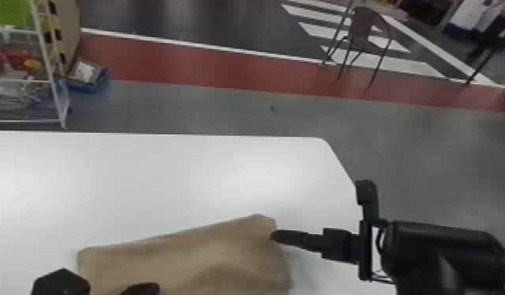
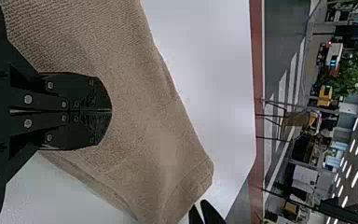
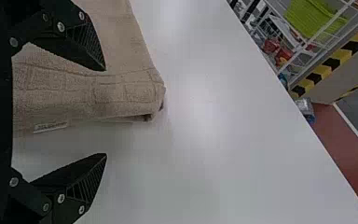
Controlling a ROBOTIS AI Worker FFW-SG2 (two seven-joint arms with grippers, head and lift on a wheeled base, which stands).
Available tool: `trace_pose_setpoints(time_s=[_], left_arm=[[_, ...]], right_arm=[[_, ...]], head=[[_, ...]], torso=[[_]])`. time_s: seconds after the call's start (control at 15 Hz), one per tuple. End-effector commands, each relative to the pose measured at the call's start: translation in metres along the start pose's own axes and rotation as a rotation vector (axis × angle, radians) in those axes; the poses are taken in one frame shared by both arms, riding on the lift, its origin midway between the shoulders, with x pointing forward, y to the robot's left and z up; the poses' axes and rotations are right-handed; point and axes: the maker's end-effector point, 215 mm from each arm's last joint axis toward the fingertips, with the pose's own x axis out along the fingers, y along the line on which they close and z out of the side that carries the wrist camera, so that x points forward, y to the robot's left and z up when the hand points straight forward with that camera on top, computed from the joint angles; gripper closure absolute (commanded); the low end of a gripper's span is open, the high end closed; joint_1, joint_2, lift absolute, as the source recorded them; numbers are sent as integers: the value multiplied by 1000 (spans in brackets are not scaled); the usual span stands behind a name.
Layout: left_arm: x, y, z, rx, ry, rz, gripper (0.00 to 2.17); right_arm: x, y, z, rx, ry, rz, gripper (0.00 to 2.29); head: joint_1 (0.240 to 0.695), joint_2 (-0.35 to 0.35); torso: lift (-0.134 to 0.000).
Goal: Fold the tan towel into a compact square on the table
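The tan towel (image 1: 208,255) is lying on the bench (image 1: 165,176) in a longish layered shape, so some folding is apparently done, while the compact square is still wanting at least one more fold. The right hand (image 3: 106,112) is gaping wide at its edge, and the left hand (image 2: 111,111), narrowed fully, is overlapping the cloth and possibly obstructing that fold. Beyond, a white rack (image 1: 48,64) and a chair (image 1: 363,31) are standing clear.

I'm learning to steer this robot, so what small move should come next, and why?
Probably close the right gripper on the edge of the towel: its fingers stand open, one over the cloth, the other out past the edge above the table.
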Motion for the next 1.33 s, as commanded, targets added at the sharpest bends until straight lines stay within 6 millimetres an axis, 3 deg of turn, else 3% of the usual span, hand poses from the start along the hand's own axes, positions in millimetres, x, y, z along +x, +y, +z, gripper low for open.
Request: trace_pose_setpoints(time_s=[0.0,0.73,1.0,1.13,1.27], left_arm=[[0,2,0,-1,0,5,1794],[1,8,1,-6,-3,6,1798],[1,8,1,-5,-2,6,1798],[1,8,2,-3,-5,7,1798],[0,8,4,0,-8,7,1798]], right_arm=[[7,1,6,14,14,6,269],[40,30,-8,-65,112,-4,275],[46,35,-13,-83,131,-5,407],[45,36,-10,-86,127,-5,660],[44,38,-7,-89,125,5,1092]], head=[[695,-350],[695,-322],[695,-297],[695,-291],[695,-288]], torso=[[-123],[-123],[-123],[-123],[-123]])
